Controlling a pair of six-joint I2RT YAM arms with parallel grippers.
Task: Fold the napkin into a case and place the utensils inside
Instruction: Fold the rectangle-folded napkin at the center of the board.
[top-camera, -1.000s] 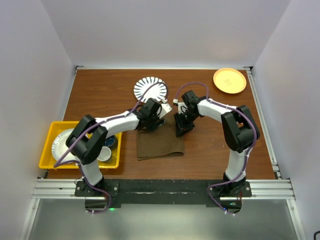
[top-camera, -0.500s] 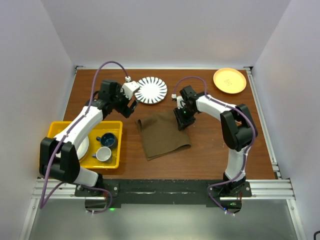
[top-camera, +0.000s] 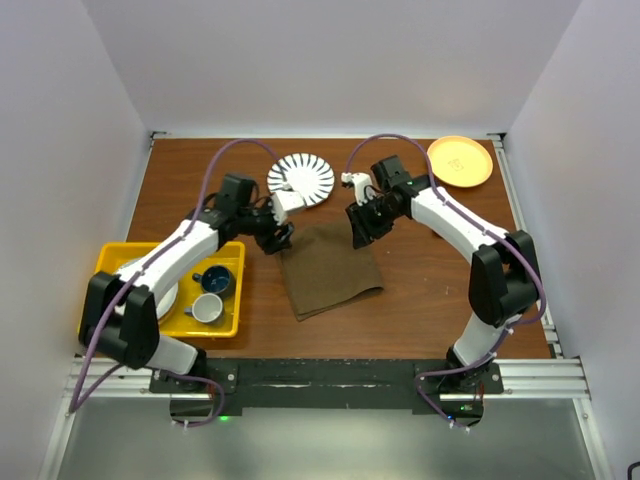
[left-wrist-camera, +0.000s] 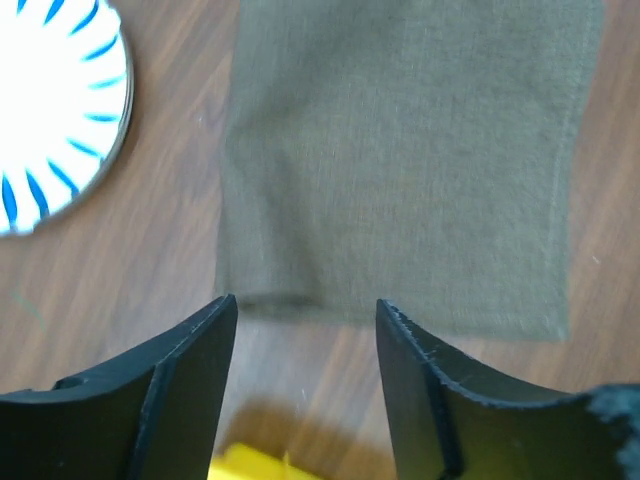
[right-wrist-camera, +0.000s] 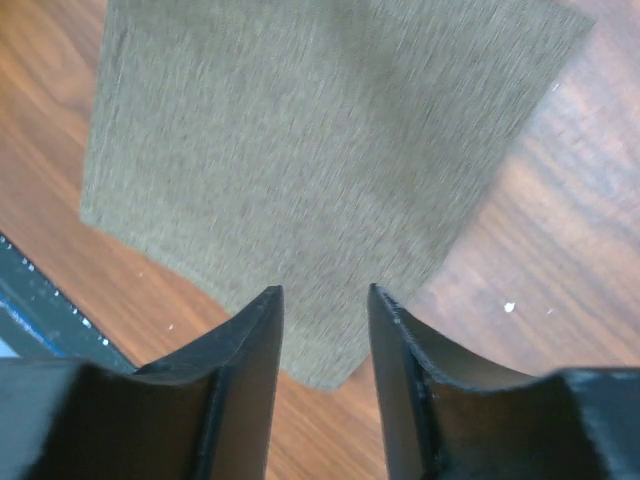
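Arms angled inward, left end effector (top-camera: 279, 236), right end effector (top-camera: 361, 226) parted above napkin (top-camera: 330, 272)

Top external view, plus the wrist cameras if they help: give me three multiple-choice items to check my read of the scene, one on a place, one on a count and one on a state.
1. Where on the table is the orange plate?
A. far right corner
B. near left corner
C. centre

2. How many cups stand in the yellow bin?
A. one
B. two
C. four

3. The left gripper is at the edge of the napkin. How do its jaws stand?
A. shut on the cloth
B. open, with nothing between them
C. shut on a spoon

Answers:
1 A: the plate lies by the back wall on the right side.
2 B: one blue and one pale cup are in the bin.
3 B: the left wrist view shows nothing held in the gap.
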